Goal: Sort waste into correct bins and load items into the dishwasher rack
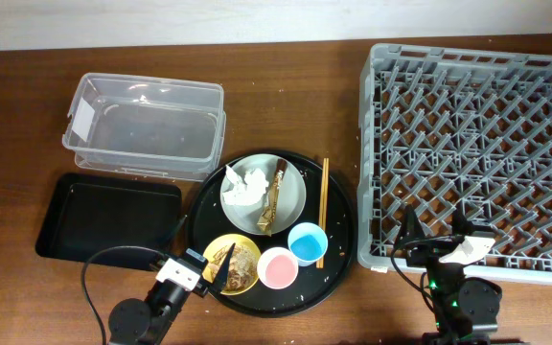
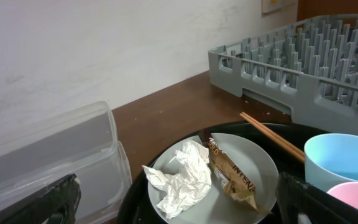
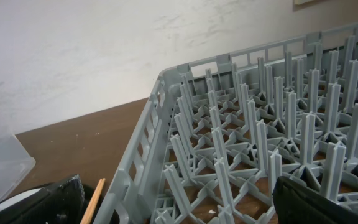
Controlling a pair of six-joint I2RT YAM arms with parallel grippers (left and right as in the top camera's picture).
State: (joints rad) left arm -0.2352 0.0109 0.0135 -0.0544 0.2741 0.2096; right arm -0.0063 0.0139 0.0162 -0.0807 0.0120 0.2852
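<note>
No step is complete: the dishwasher rack [image 1: 472,144], the clear tub [image 1: 147,88] and the shallow black tray [image 1: 108,216] are all empty. The tissue [image 1: 247,185] and wrapper [image 1: 276,196] lie on the plate [image 1: 295,201], the food scraps [image 1: 240,264] sit in the yellow bowl [image 1: 217,251], and these, with the pink cup [image 1: 277,267], blue cup [image 1: 306,242] and chopsticks [image 1: 323,211], rest on the round black tray [image 1: 340,230] on the counter [image 1: 286,86]. The left end effector [image 1: 201,251] and right end effector [image 1: 436,230] are both spread wide, holding nothing.

Brown wooden table [image 1: 286,77] — clear tub [image 1: 151,84], shallow black tray [image 1: 108,216], round black tray [image 1: 343,230], grey rack [image 1: 468,134]
</note>
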